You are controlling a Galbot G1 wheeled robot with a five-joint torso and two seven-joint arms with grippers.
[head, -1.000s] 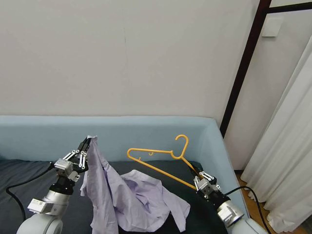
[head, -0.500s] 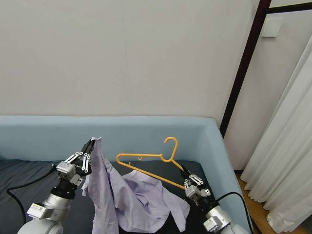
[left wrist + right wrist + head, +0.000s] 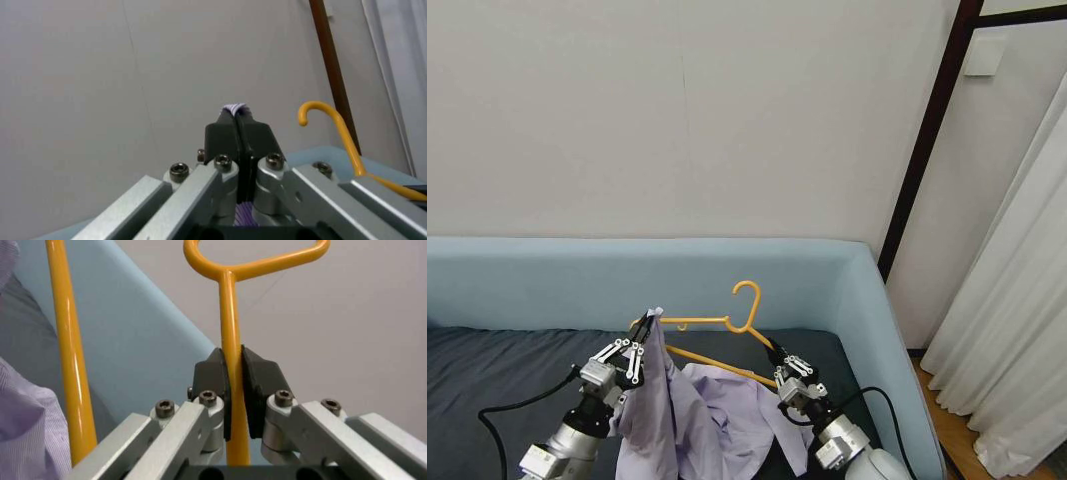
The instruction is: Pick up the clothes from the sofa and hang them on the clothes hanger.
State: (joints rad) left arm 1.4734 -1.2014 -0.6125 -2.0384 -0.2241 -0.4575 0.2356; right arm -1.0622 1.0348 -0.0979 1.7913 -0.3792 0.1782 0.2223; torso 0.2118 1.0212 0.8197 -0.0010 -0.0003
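The left gripper (image 3: 645, 326) is raised over the dark seat on the left side of the sofa, its fingers pressed together on a fold of the shirt (image 3: 717, 425). In the left wrist view a small tuft of striped cloth pokes out past the black pads (image 3: 223, 137). The right gripper (image 3: 783, 360) stands just right of centre, its jaws clamped on the right shoulder of the clothes hanger (image 3: 697, 321), as the right wrist view shows.

The shirt is pale lilac with fine stripes. Its pinched part is lifted into a peak at the left gripper, and from there it falls in loose folds, with the rest lying crumpled on the seat between the two arms. The hanger is orange plastic and is held tilted in the air above the shirt. Its hook curls upward in front of the backrest, and its far end reaches across to just beside the lifted peak of cloth.

There is one shirt, one hanger and two grippers, each holding one thing. The sofa (image 3: 527, 270) has a light blue back and side and dark cushions.
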